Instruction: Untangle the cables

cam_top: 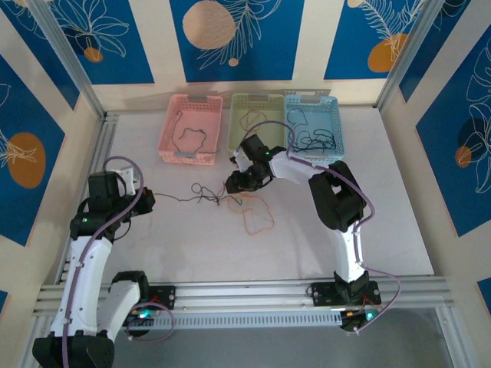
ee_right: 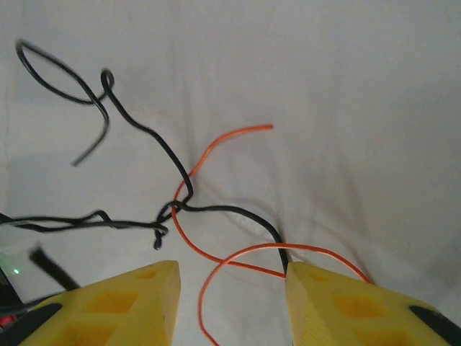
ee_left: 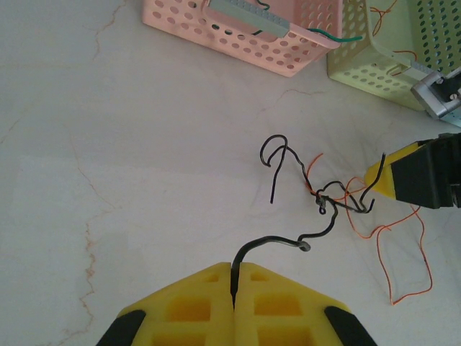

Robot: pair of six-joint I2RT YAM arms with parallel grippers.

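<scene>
From my station I log: black cable (ee_left: 277, 240) and orange cable (ee_right: 248, 130) on a white surface (ee_left: 108, 144) with faint tan veining. Pink basket (cam_top: 188, 159), pale green basket (cam_top: 257, 98) and light blue basket (cam_top: 335, 126), all dotted with holes. Left hand (ee_left: 234, 288) and right hand (ee_right: 230, 268) have yellow fingers edged in black. Wall panels (cam_top: 230, 31) are deep blue with white leaf outlines and orange discs.

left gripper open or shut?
Shut: the left gripper fingers meet, with the black cable pinched between them.

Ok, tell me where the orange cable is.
In the top view the orange cable lies looped on the table, just below the right pincer, its left end tangled with the black cable.
</scene>
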